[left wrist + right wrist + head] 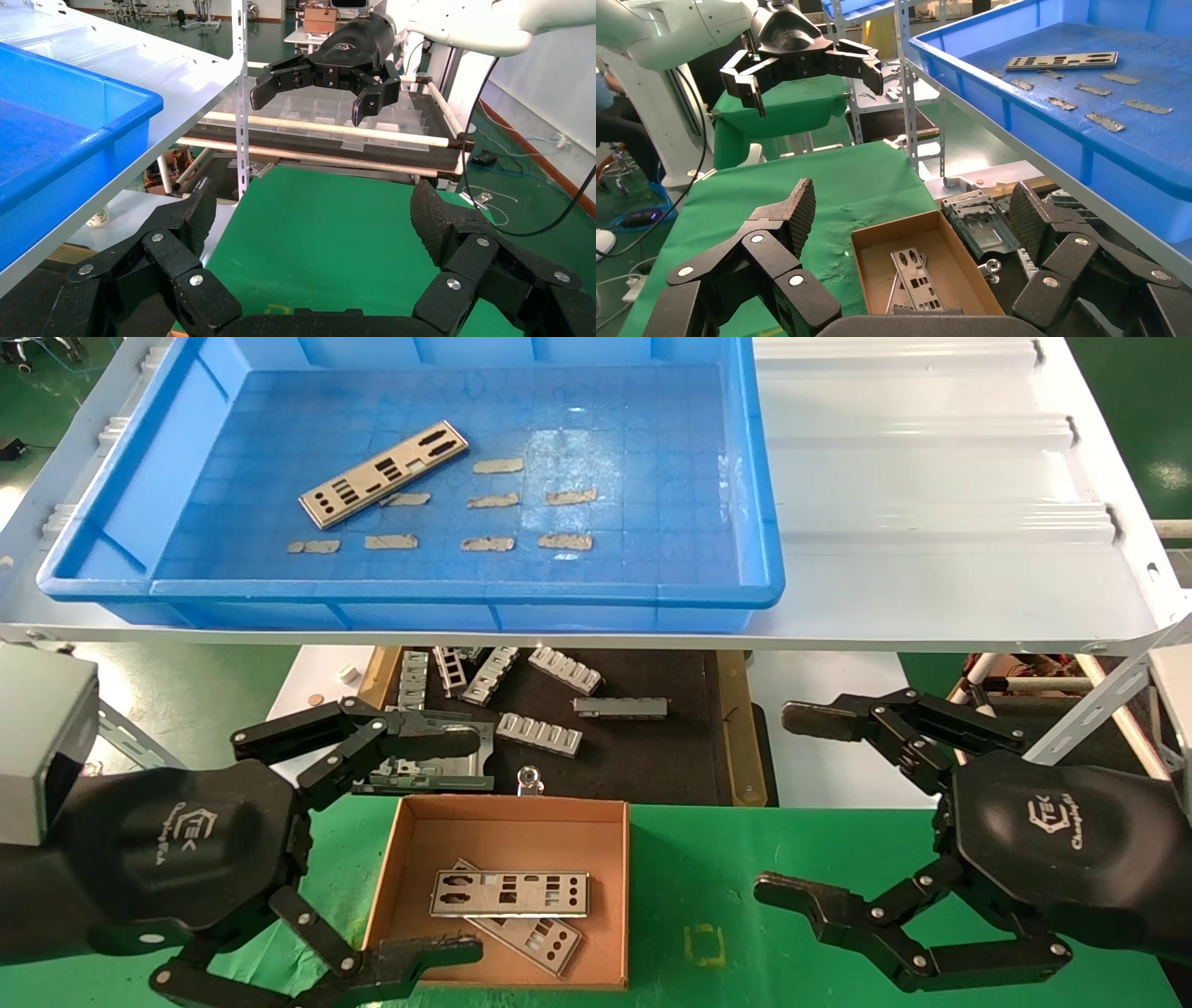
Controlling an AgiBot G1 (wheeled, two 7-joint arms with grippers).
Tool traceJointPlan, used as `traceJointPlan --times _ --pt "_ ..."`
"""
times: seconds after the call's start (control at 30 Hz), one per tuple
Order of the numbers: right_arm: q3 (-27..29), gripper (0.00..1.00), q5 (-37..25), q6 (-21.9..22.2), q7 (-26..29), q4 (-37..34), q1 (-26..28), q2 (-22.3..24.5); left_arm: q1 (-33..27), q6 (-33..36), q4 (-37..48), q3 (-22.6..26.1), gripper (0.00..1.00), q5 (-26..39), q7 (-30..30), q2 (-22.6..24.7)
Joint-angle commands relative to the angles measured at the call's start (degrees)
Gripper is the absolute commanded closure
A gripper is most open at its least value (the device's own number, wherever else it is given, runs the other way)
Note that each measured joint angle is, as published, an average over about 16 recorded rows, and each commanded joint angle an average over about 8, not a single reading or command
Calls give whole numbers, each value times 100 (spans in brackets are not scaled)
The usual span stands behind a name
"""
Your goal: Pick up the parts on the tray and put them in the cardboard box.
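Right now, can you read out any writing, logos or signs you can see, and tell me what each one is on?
"TEK": white logo letters on the back of the left gripper, with a line of script under it too small to read.
"TEK": the same logo on the back of the right gripper, its script also unreadable.
Yellow square outline, no text: on the green table cover.
Nothing readable on the parts, tray or cardboard box.

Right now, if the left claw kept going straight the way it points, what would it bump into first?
Probably the right gripper. The left gripper points across the green table with nothing between them in its wrist view, though depth is hard to judge.
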Motion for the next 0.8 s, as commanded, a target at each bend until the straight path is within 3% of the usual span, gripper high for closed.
traceJointPlan --times 0.03,0.8 --pt "0 0 0 0 0 0 0 0 0 0 0 0 0 0 0 0" --pt "0 0 0 0 0 0 0 0 0 0 0 0 0 0 0 0"
